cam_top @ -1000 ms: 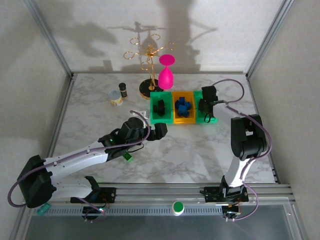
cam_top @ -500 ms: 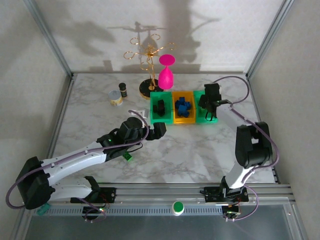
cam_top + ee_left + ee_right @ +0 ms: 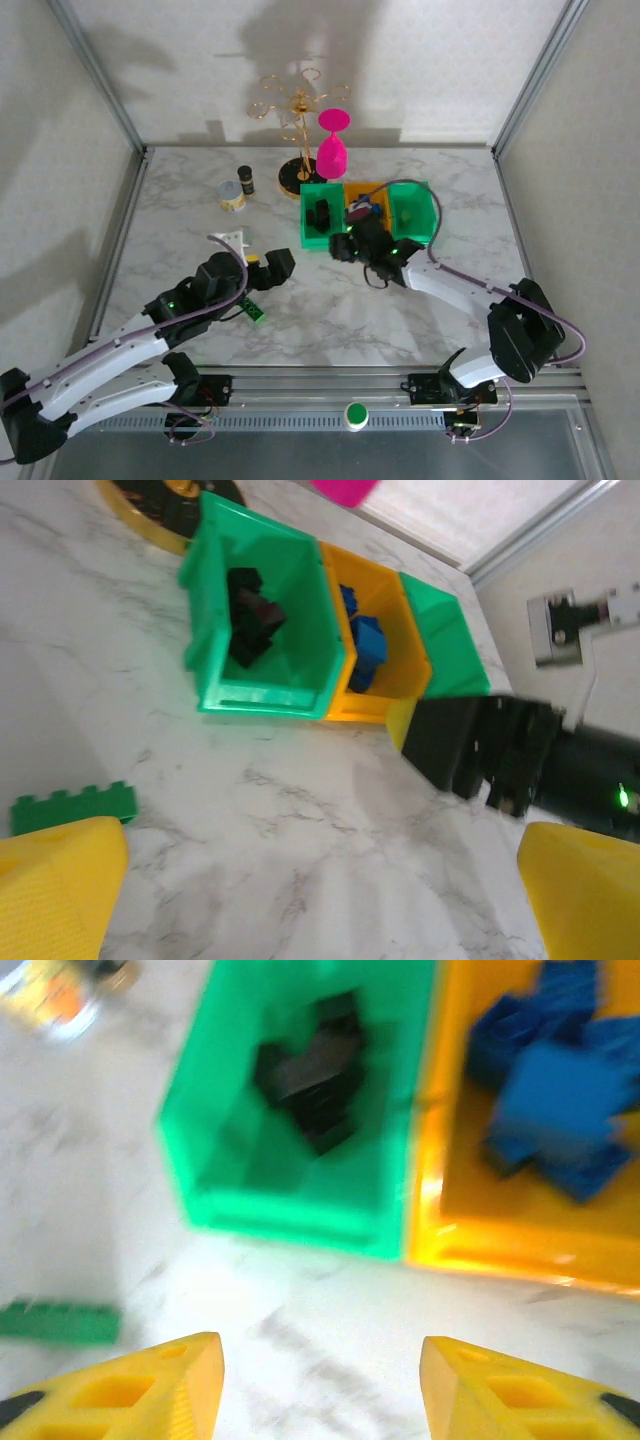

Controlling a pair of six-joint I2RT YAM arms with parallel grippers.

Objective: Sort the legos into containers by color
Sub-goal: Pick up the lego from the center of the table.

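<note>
**Sorting nearly done: one green lego left on the table**

Black legos (image 3: pixel 250 615) lie in the left green bin (image 3: pixel 215 695) and blue legos (image 3: pixel 367 645) in the orange bin (image 3: pixel 400 680). I cannot tell what the right green bin (image 3: pixel 445 630) holds. One green lego (image 3: pixel 255 312) lies on the table (image 3: pixel 180 225), well apart from the bins; judged the last piece to place.

The left gripper (image 3: pixel 320 840) is spread and empty, near that lego. The right gripper (image 3: pixel 320 1355) is spread and empty, just in front of the left green and orange bins.

Versus one second ago, the right gripper has swung left from over the right green bin and the left arm has drawn back. The green lego has not moved.
</note>
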